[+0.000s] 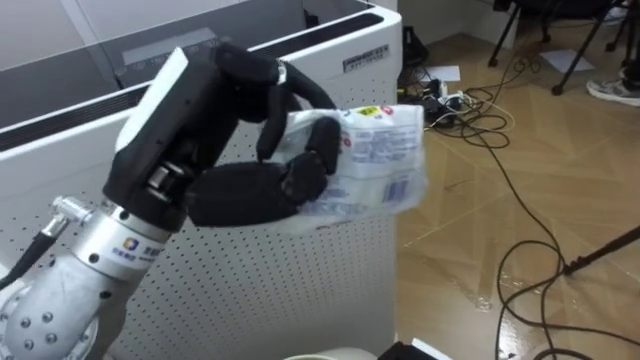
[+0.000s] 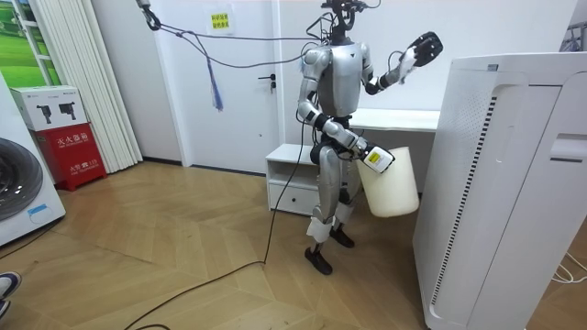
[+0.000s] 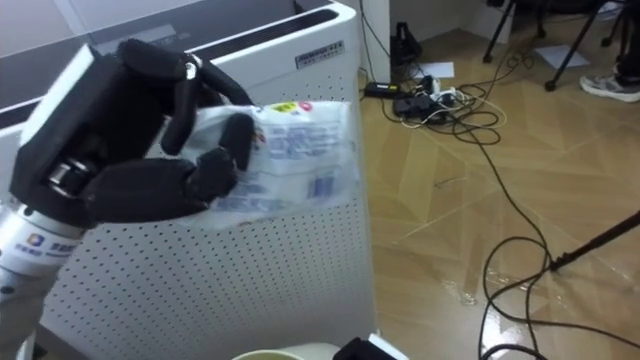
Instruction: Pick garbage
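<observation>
The left hand (image 1: 200, 130) is raised in front of the robot's head camera, its black fingers (image 1: 318, 160) and thumb curled round a crumpled clear plastic packet (image 1: 385, 160) with blue and red print. The packet sticks out past the fingertips to the right, pinched between the fingers above and the thumb below, and is clear of every surface. Behind and below it is a tall white unit (image 1: 300, 270) with a perforated front panel and a flat top. The hand and packet hang in front of the upper part of that panel, near the unit's right-hand corner. To the right of the unit is a wooden floor (image 1: 450, 250) with a tangle of cables (image 1: 470, 110) and one dark cable looping toward the bottom edge. In the room view the robot stands upright on both feet just beside the unit, which is on the room view's right, with the left hand raised to about shoulder level toward it. The right hand (image 2: 374, 158) is low at hip height at the rim of a white bin (image 2: 393, 188) that hangs tilted beside the robot's thigh; how it grips the rim cannot be told. A white table (image 2: 404, 119) and a low white cabinet (image 2: 289, 179) stand behind the robot, near a closed door (image 2: 248, 82).
</observation>
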Tool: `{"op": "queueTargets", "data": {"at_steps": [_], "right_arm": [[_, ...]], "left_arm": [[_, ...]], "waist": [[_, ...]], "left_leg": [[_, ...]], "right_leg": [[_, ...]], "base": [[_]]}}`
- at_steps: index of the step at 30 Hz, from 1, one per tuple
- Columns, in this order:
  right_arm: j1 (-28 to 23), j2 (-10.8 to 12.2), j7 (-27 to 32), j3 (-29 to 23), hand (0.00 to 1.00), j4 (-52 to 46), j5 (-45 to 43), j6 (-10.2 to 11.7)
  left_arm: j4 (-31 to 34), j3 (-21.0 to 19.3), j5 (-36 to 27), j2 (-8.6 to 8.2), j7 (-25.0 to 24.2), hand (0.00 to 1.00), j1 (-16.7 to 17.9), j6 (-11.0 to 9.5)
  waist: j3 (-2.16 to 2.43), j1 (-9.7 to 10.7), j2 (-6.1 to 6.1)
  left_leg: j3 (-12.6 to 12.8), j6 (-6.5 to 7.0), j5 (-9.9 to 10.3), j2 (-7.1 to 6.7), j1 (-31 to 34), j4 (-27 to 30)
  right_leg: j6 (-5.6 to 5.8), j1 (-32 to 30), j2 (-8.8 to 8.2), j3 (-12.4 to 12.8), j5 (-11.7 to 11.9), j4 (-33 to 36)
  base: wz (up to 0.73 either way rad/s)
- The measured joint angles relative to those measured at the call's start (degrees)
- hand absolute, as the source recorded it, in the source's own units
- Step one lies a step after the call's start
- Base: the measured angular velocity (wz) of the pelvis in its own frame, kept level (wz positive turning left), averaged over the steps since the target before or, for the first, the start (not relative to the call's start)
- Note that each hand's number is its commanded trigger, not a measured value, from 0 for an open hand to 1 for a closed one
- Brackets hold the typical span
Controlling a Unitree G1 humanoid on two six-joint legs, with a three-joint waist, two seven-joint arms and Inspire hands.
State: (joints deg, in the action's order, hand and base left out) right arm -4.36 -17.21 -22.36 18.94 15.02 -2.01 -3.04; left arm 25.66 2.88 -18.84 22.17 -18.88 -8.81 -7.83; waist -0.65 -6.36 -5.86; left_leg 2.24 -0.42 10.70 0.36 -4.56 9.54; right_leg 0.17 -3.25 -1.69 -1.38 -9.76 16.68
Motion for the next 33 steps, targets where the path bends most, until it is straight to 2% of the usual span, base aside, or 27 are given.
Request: {"op": "queueTargets", "data": {"at_steps": [4, 8, 15, 17, 21, 25, 29, 33], "right_arm": [[0.0, 0.0, 0.4, 0.0, 1.0, 0.1, 0.0, 0.0], [0.0, 0.1, 1.3, 0.0, 1.0, 0.1, 0.0, 0.0], [0.1, 0.6, 4.3, 0.0, 1.0, 1.5, 0.0, 0.2], [0.7, 0.9, 4.2, 0.0, 1.0, 3.8, 0.0, 0.7], [6.0, 1.4, 4.5, 0.0, 1.0, 10.0, 1.2, 0.8], [8.9, 1.7, 6.1, 0.3, 1.0, 15.6, 2.3, 1.1], [9.5, 1.6, 7.5, 0.5, 1.0, 16.5, 2.5, 1.1], [12.1, 2.5, 8.9, 0.7, 1.0, 21.4, 2.6, 2.1]], "left_arm": [[0.2, 0.2, -3.1, -0.5, -4.0, 1.0, 0.0, 0.1], [0.2, 0.3, -3.1, -1.0, -5.8, 1.0, 0.6, 0.1], [-0.7, 1.8, -3.0, -1.07, -6.6, 1.0, 6.3, 0.0], [-2.8, 2.4, -3.0, -1.14, -6.8, 1.0, 6.8, -0.1], [-11.6, 3.3, -2.0, -1.38, -6.8, 1.0, 6.4, -0.2], [-22.4, 7.8, 0.7, -1.61, -6.3, 1.0, 6.2, 0.4], [-26.1, 9.6, 0.7, -2.18, -5.8, 1.0, 6.1, 0.4], [-29.7, 11.6, 0.9, -4.16, -4.1, 1.0, 6.1, 0.4]], "waist": [[0.33, -0.2, 0.8], [0.3, -0.3, 1.02], [0.12, -0.2, 0.93], [-0.11, -0.1, 0.91], [-0.77, 0.5, 1.18], [-0.92, 1.3, 1.39], [-1.09, 1.8, 1.8], [-1.45, 1.6, 2.36]], "left_leg": [[0.0, 0.0, 0.0, -0.02, -0.1, 0.0], [0.0, 0.0, 0.0, -0.04, -0.2, 0.0], [-0.1, 0.0, 0.0, -0.02, 0.6, 0.2], [-0.2, 0.0, 0.0, -0.04, 1.3, 0.5], [-0.5, 0.16, -0.1, -0.35, 6.7, 2.7], [-0.6, 0.14, -0.2, -0.1, 9.9, 3.9], [-0.7, 0.11, -0.2, -0.19, 12.6, 4.9], [-0.5, 0.11, -0.2, -0.2, 13.5, 5.0]], "right_leg": [[0.0, 0.1, -0.06, 0.0, 0.0, 0.0], [0.0, 0.2, -0.08, -0.1, 0.0, 0.0], [-0.11, -1.2, -0.09, -0.4, 0.0, 0.2], [-0.16, -1.9, -0.11, -0.4, 0.1, 0.5], [-0.48, -7.4, -0.4, -0.2, 0.1, 3.5], [-0.88, -10.0, -0.39, -0.9, 0.3, 4.2], [-0.99, -12.6, -0.61, -1.1, 0.4, 5.2], [-1.03, -13.6, -0.98, -2.2, 0.4, 5.3]], "base": [[0.0], [0.0], [0.01], [0.04], [0.0], [0.06], [0.01], [0.0]]}}
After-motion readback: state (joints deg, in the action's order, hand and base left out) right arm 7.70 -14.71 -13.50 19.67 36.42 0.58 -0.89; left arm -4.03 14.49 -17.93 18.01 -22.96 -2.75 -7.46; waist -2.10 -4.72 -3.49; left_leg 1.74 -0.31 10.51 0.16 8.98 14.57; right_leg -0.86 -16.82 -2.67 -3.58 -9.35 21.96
